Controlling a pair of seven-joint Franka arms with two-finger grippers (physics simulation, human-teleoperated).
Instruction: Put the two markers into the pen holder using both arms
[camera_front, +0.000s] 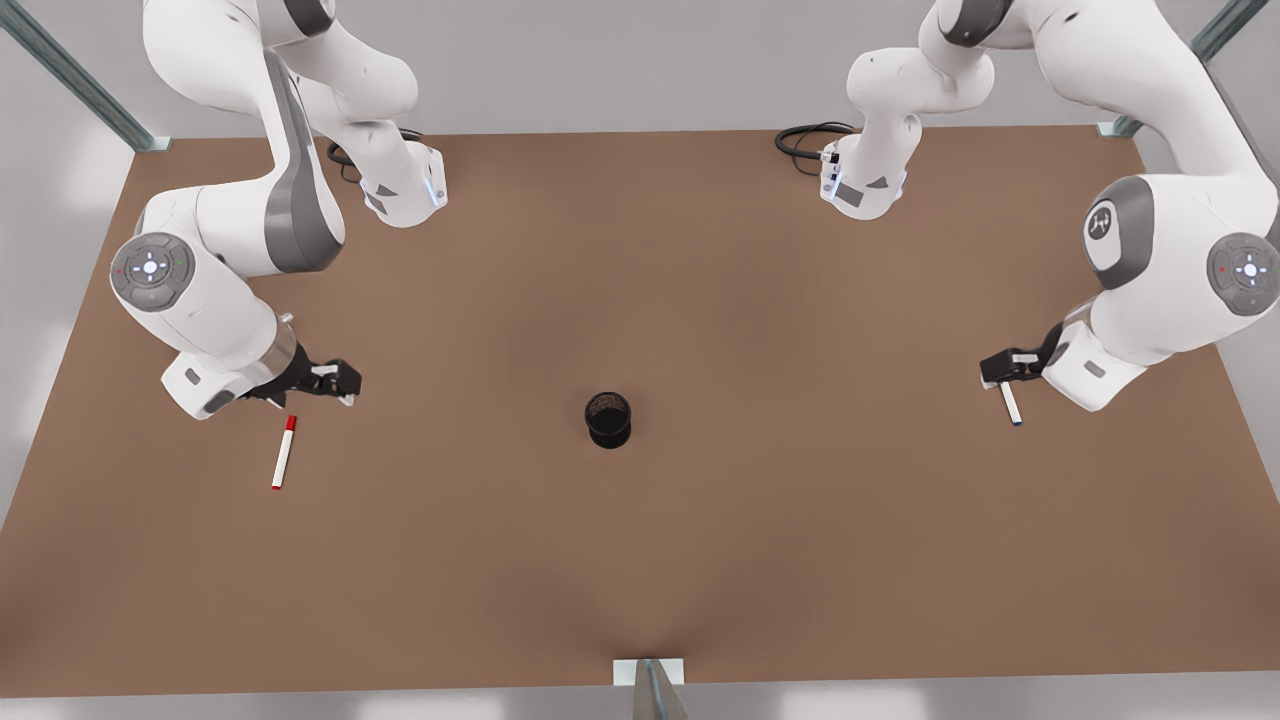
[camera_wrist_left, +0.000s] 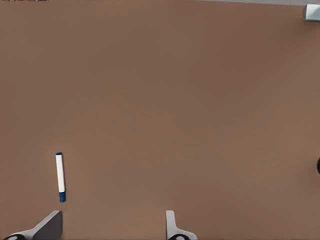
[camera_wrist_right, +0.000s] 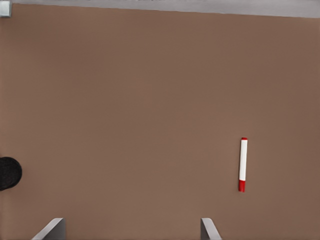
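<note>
I've got the brown worktop (camera_front: 700, 300) in front of me, with the black pen holder (camera_front: 608, 419) standing upright a little below the middle of the front view. The red marker (camera_front: 284, 452) lies flat in the lower left of that frame, just below my right hand (camera_front: 340, 385), which hovers above it without touching. In the right wrist view its fingers (camera_wrist_right: 50, 230) are spread wide and hold nothing, the red marker (camera_wrist_right: 243, 164) lies beyond them, and the pen holder (camera_wrist_right: 9, 173) peeks in at the frame's edge. Over at the front view's right, my left hand (camera_front: 1000, 370) hangs by the blue marker (camera_front: 1011, 403), which lies flat on the worktop. In the left wrist view its fingers (camera_wrist_left: 47, 227) are parted and empty, the blue marker (camera_wrist_left: 60, 177) just ahead of one of them. Both markers are well apart from the pen holder.
</note>
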